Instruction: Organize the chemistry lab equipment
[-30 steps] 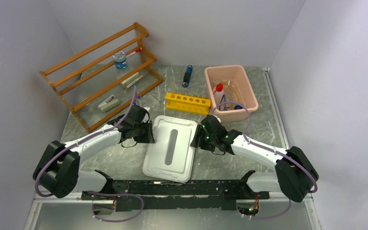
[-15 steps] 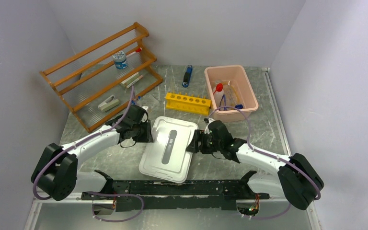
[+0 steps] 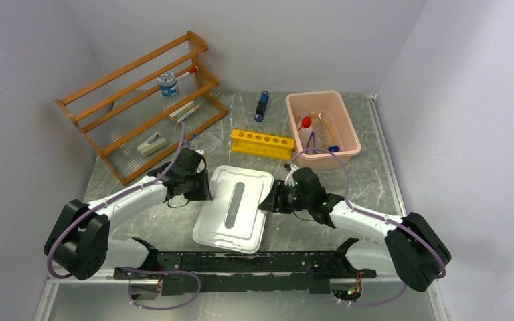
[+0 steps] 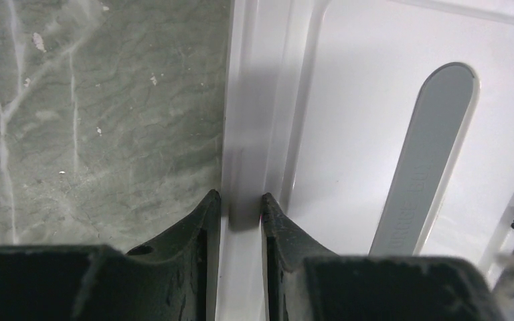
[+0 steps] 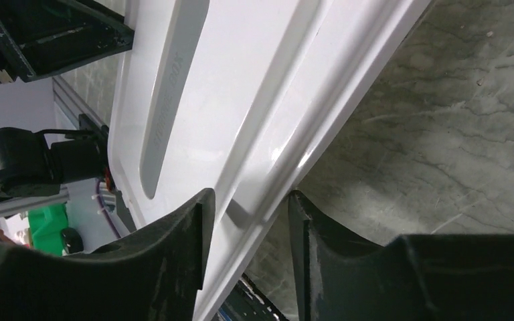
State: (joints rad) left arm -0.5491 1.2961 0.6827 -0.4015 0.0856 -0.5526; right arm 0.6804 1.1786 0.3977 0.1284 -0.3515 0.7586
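The left arm is gripping the white lid (image 3: 234, 207) low over the marbled table (image 3: 375, 174). The left gripper (image 4: 237, 197) is pinching the lid's left rim between its fingers, while the right gripper (image 5: 247, 197) is closing on the opposite rim. Behind them, the red-capped squeeze bottle (image 3: 306, 124) is lying inside the pink bin (image 3: 313, 95), beside the yellow tube rack (image 3: 262, 143). Small loose items (image 3: 152, 143) are resting on the wooden shelf (image 3: 196, 45).
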